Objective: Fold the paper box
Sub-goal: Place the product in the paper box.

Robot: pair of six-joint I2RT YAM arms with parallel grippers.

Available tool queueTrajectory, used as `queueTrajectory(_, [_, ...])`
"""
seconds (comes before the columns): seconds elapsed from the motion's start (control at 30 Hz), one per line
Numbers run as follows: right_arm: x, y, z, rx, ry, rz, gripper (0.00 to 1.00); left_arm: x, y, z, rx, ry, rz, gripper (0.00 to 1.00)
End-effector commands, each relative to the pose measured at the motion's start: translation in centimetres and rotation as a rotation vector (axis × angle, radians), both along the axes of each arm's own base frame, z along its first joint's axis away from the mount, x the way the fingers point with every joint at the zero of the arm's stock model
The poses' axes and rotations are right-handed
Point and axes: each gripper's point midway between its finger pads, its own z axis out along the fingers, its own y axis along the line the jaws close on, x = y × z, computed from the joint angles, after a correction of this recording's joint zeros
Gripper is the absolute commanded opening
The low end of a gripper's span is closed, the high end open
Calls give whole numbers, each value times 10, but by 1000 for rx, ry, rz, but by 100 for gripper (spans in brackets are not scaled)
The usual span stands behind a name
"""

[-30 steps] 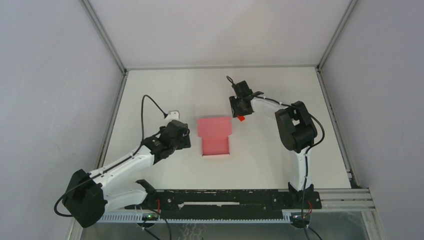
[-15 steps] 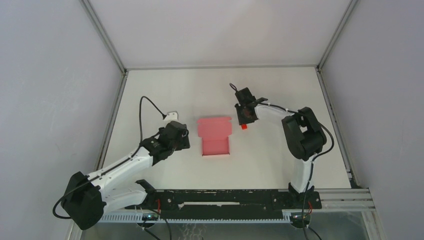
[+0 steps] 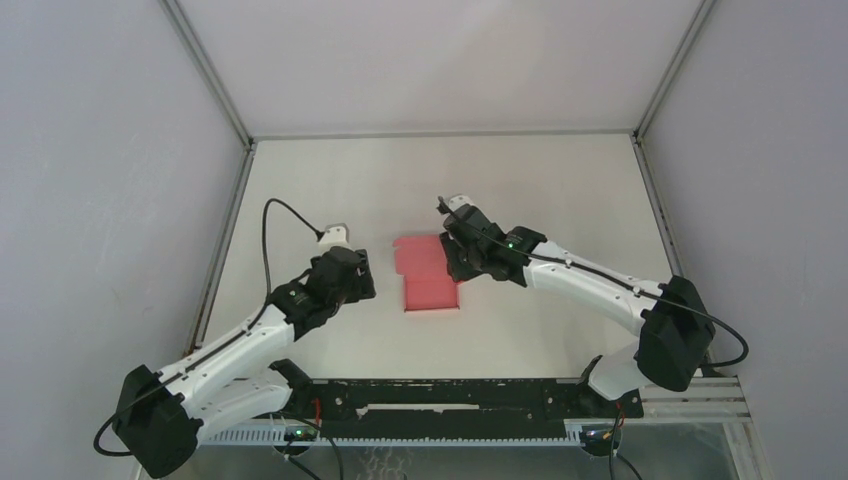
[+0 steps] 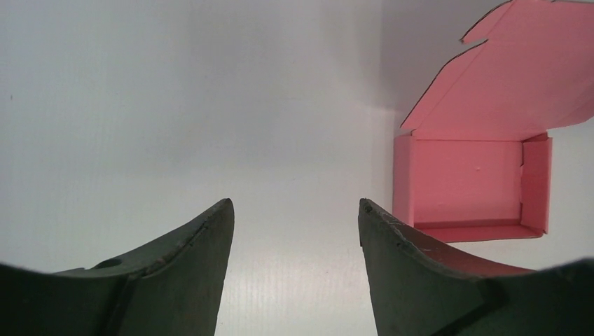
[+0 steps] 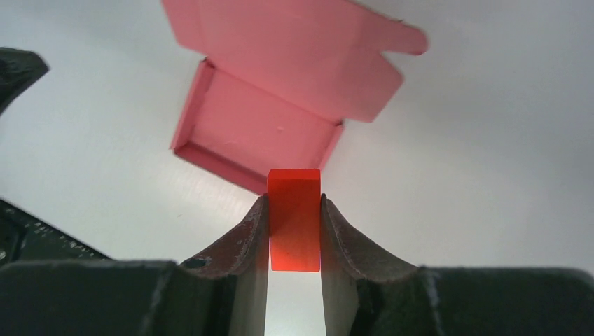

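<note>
Two fingers of my right gripper [image 5: 294, 203] squeeze a little red block [image 5: 294, 231], one on each side. Just past it lies the paper box [image 5: 256, 133], near the middle of the table [image 3: 560, 180]. Its walls [image 5: 185, 115] stand up, and its lid [image 5: 294, 49] is open on the side toward the far edge. My left gripper [image 4: 294, 206] hangs wide open with nothing in it, just beside the box on the left. I think the block goes inside first. So next I must bring it over the open part, go down gently and let go. Then the lid has to be folded shut.
</note>
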Motion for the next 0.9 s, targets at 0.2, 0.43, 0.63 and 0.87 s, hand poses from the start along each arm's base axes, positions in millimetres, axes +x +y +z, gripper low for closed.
queueTrajectory(0.2, [-16, 34, -23, 76, 83, -153, 30, 0, -4, 0, -44, -1, 14, 70])
queueTrajectory(0.43, [-12, 59, -42, 59, 86, -199, 30, -3, -6, -4, -56, 10, -2, 70])
queueTrajectory(0.63, [-5, 75, -52, 35, 75, -225, 31, -6, -7, -10, -65, 19, -5, 70])
queueTrajectory(0.87, [-3, 85, -67, 0, 90, -237, 41, -6, -8, -11, -63, 17, -14, 70])
